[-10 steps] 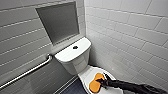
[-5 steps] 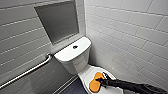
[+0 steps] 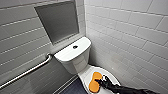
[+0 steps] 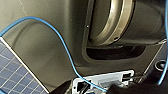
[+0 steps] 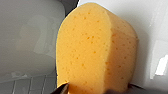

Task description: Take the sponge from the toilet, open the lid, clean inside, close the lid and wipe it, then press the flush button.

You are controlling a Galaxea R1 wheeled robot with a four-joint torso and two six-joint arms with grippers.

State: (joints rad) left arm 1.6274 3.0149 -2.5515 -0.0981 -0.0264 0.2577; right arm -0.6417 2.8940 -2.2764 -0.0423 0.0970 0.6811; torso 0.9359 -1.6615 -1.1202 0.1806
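the head view looks down from high on a white glossy ceramic toilet (image 3: 75, 53). the right wrist view presses close to a small orange porous sponge (image 5: 95, 50), also seen from the head. the left wrist view closely faces dark robot casing (image 4: 45, 47).

Reaching in low and slanting down, the robot's dark, jointed right arm (image 3: 125, 88) stretches out long behind the right gripper (image 3: 98, 81). The gripper points forward and clearly down, with the wrist just behind it barely bent. The left wrist is tucked in close against the robot's own dark body shell (image 4: 50, 50), where a blue cable (image 4: 63, 47) loops across just ahead of it.
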